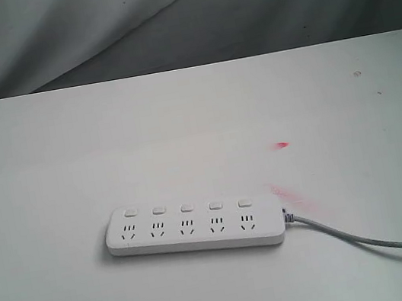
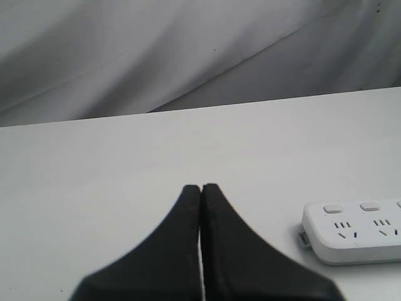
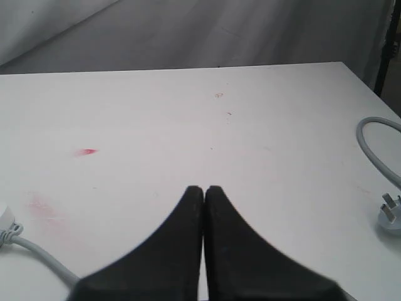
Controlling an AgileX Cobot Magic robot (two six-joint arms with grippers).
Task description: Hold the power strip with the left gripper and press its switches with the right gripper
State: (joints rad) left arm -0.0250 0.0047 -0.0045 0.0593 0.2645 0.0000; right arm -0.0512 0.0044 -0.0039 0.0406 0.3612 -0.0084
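nothing is begun: the power strip (image 1: 194, 227) lies flat on the worktop (image 1: 180, 115), untouched, its five switches (image 1: 186, 208) in a row on the far side of the sockets and its cord (image 1: 371, 242) trailing off the right end. my left gripper (image 2: 200, 188) has its jaws pressed together, empty, with the strip's cordless end near but apart. my right gripper (image 3: 203, 189) is likewise closed and empty, over bare worktop. next, i judge, the left must open, reach that end and clamp it; the right can stay closed to poke each small button.
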